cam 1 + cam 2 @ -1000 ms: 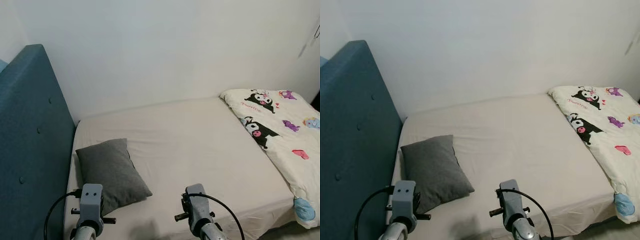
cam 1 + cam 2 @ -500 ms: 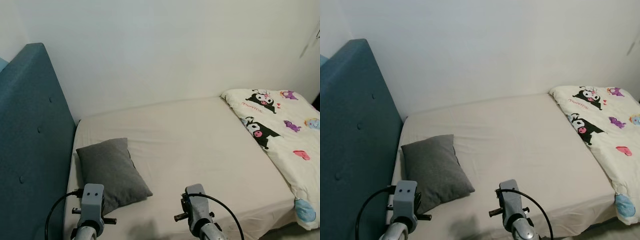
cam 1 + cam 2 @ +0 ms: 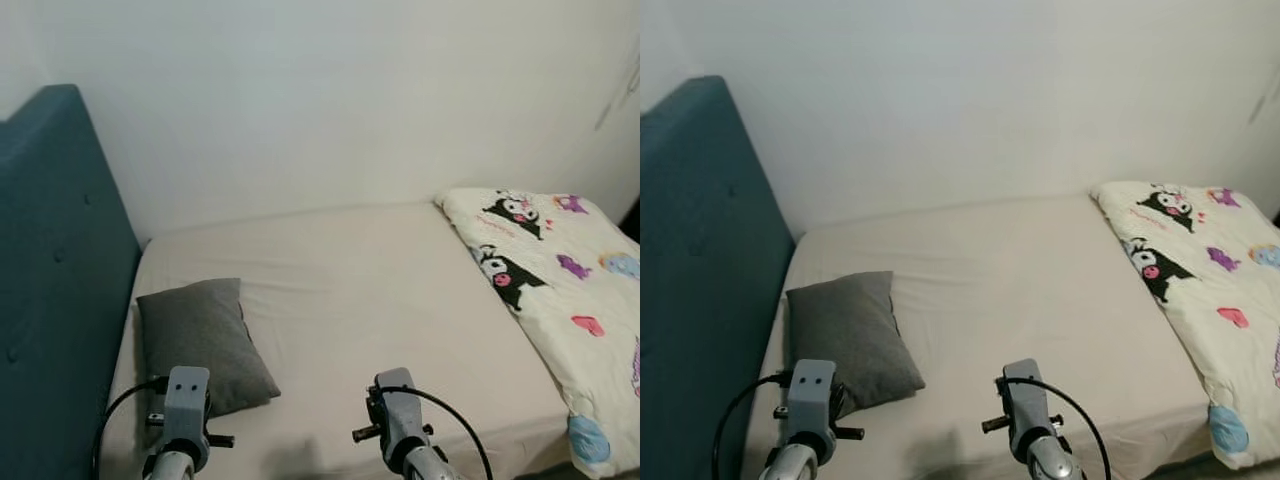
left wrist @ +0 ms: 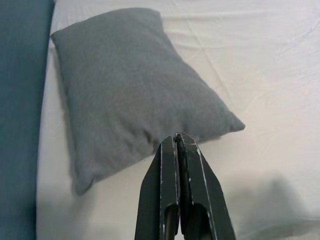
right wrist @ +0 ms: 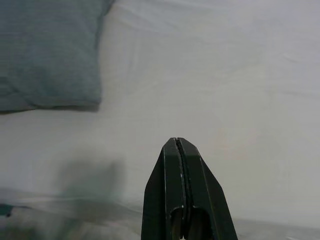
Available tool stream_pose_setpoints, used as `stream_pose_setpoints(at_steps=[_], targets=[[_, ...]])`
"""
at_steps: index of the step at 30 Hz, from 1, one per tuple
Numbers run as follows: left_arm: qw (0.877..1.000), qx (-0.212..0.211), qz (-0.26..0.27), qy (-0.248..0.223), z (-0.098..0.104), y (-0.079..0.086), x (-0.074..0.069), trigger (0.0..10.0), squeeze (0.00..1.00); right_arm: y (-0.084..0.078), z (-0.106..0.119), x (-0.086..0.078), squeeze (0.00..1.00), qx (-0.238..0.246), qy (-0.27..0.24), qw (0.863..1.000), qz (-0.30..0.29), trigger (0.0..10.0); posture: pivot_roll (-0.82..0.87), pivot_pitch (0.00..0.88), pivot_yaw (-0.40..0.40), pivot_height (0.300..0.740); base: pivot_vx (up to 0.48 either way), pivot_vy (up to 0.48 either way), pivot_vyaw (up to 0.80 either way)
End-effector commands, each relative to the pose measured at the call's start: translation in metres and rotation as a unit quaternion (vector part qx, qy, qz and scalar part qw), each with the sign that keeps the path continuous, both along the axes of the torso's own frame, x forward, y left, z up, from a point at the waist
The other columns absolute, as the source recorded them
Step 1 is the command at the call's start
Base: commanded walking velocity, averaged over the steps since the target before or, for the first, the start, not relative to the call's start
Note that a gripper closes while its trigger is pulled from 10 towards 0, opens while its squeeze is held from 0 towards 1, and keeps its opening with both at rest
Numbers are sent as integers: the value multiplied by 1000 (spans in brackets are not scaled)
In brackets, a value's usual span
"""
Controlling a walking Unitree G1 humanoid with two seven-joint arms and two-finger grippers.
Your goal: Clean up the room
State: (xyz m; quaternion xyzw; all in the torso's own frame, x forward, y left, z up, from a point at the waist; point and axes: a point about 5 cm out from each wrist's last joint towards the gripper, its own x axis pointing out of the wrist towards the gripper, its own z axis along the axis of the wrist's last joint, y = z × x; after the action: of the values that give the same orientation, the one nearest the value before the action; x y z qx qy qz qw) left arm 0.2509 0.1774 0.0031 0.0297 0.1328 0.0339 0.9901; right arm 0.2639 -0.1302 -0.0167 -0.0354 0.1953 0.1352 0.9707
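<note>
A bed with a cream sheet (image 3: 380,290) stands against the wall. A grey pillow (image 3: 200,340) lies near the bed's head on the left. A white quilt with cartoon prints (image 3: 560,290) is bunched at the right end of the bed. My left gripper (image 4: 178,137) is shut and empty, held over the near corner of the grey pillow (image 4: 130,85). Over bare sheet at the bed's near edge my right gripper (image 5: 176,141) is also shut and empty, with the pillow (image 5: 50,50) off to one side.
A teal padded headboard (image 3: 50,280) rises at the left. A plain white wall (image 3: 320,100) runs behind the bed. A strip of floor (image 3: 600,472) shows at the lower right corner.
The whole picture has shifted left, so the camera has turned a little to the right. The quilt and pillow lie as before. Both grippers stay shut.
</note>
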Motion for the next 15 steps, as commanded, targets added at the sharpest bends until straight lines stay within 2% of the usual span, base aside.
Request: stream_pose_setpoints(at_steps=[1, 10, 15], targets=[[1000, 6, 1, 5, -2, 3, -3, 10000, 0, -3, -3, -3, 0, 2, 9, 1000, -8, 10000, -23, 77, -54, 740, 0, -428, 0], [1000, 8, -2, 6, -1, 3, -3, 10000, 0, -3, -4, -4, 0, 3, 12, 1000, -9, 10000, -22, 79, -52, 740, 0, -424, 0], [1000, 11, -9, 16, -2, 3, -2, 10000, 0, -3, -5, -5, 0, 3, 14, 1000, -9, 10000, -22, 82, -51, 740, 0, 0, 0]])
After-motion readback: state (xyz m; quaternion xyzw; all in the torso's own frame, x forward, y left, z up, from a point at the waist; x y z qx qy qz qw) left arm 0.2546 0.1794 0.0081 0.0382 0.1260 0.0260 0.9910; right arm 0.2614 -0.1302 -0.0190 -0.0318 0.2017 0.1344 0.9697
